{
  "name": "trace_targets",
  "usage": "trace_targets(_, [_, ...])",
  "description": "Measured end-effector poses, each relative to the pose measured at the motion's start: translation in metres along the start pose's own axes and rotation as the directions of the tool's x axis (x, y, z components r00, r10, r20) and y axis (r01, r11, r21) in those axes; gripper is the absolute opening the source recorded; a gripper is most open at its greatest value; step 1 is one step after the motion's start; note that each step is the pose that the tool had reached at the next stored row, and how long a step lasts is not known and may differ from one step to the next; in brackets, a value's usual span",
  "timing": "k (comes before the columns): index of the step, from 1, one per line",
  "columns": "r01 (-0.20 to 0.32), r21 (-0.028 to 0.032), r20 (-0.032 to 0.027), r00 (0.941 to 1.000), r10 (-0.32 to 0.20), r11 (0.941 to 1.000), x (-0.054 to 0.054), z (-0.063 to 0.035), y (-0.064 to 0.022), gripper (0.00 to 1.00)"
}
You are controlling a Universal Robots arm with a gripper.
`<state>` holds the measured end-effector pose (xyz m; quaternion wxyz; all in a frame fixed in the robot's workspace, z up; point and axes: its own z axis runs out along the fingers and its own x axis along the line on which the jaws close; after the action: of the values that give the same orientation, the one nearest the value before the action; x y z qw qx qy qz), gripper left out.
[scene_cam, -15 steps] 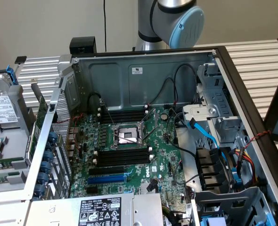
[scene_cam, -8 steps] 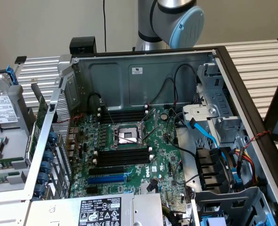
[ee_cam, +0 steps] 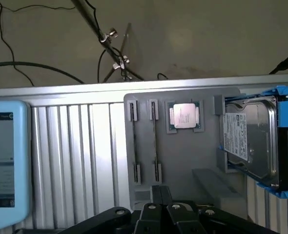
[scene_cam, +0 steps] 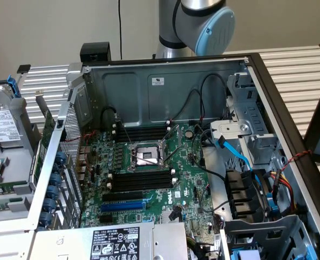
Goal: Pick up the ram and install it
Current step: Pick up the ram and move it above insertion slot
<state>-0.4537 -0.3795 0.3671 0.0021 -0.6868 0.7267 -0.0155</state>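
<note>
Hovering above gray tray (ee_cam: 183,158): end effector (ee_cam: 159,201), opening cannot tell. Ram (ee_cam: 155,141) apparently edge-on in tray holder, near processor (ee_cam: 184,116). Risks: off-centre grip on thin edge tilts stick; black cable (scene_cam: 236,154) beside memory slots (scene_cam: 141,180) may snag.
</note>
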Motion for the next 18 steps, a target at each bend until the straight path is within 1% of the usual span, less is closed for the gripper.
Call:
trace_targets(8, [0.041, -0.0003, 0.0031, 0.9991, -0.041, 0.9992, 0.006, 0.0145, 0.0003, 0.10])
trace_targets(9, [0.046, -0.0004, 0.0036, 0.9989, -0.046, 0.9989, 0.007, 0.0163, 0.0003, 0.17])
trace_targets(10, [0.051, -0.0004, 0.0040, 0.9987, -0.051, 0.9987, 0.008, 0.0181, 0.0003, 0.17])
trace_targets(12, [0.059, -0.0004, 0.0044, 0.9982, -0.059, 0.9982, 0.011, 0.0218, 0.0003, 0.30])
trace_targets(13, [0.063, -0.0004, 0.0045, 0.9980, -0.063, 0.9980, 0.011, 0.0236, 0.0003, 0.30])
trace_targets(14, [0.066, -0.0003, 0.0046, 0.9978, -0.066, 0.9978, 0.012, 0.0255, 0.0003, 0.36])
trace_targets(18, [0.080, 0.0001, 0.0050, 0.9968, -0.080, 0.9968, 0.012, 0.0327, 0.0004, 0.36])
